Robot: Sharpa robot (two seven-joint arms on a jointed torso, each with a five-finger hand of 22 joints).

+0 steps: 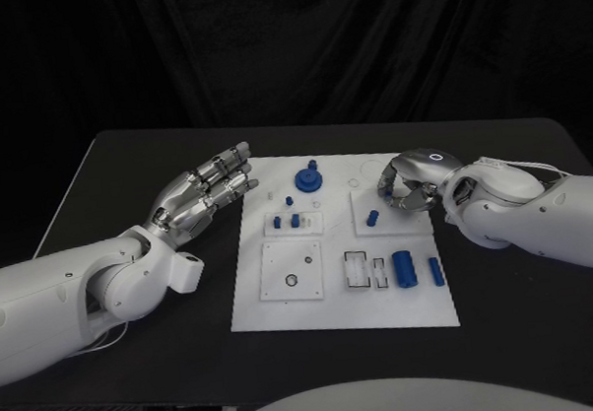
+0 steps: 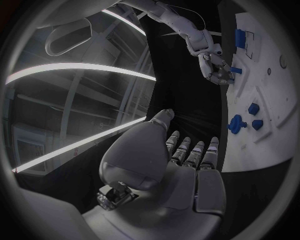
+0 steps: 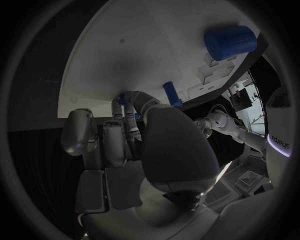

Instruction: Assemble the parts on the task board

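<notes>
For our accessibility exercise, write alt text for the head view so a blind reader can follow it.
A white task board with small blue parts lies on a black table. The left hand hovers open beside it; the right hand curls over the board's far right corner.

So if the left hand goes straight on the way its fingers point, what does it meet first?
Probably the board: the left hand points rightward across it and somewhat down. Height is unclear.
</notes>
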